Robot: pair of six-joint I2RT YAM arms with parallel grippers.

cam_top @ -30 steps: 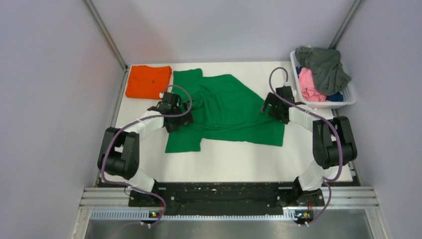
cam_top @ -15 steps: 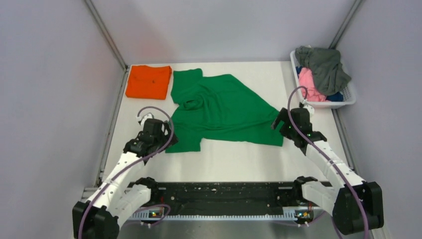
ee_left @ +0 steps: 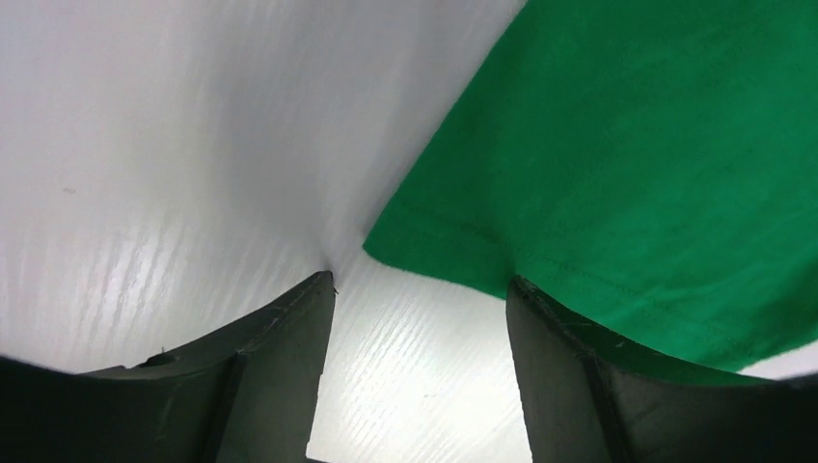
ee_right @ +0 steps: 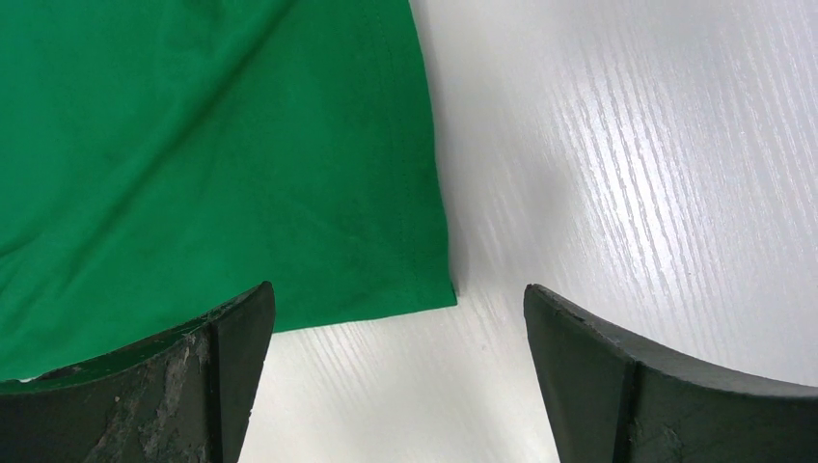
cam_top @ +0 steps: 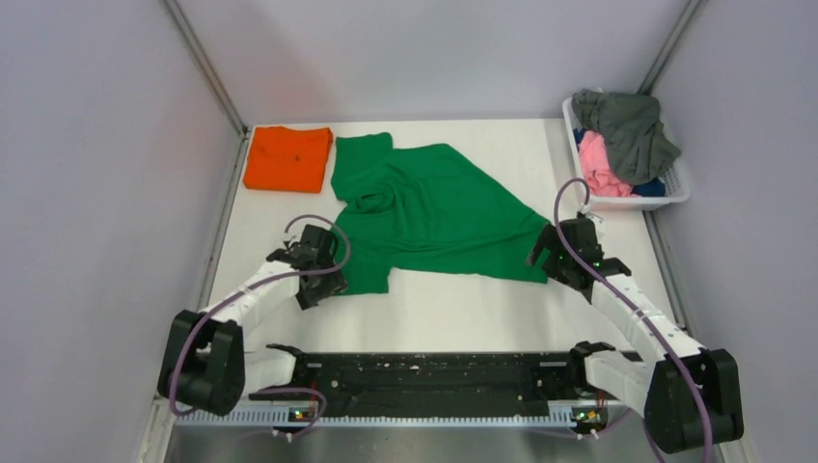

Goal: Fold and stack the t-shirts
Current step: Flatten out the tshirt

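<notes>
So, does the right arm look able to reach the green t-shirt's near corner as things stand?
Probably yes. The right gripper is open just above that corner of the green t-shirt. The hem lies flat on the white table between its fingers, and nothing shows between them and the cloth.

green tee (cam_top: 434, 217) spread rumpled, orange tee (cam_top: 287, 157) folded

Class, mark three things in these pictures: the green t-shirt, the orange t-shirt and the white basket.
green t-shirt (cam_top: 434, 212): overhead view, middle of its spread fabric.
orange t-shirt (cam_top: 287, 157): overhead view, centre of the folded square.
white basket (cam_top: 637, 203): overhead view, its near rim.
</notes>
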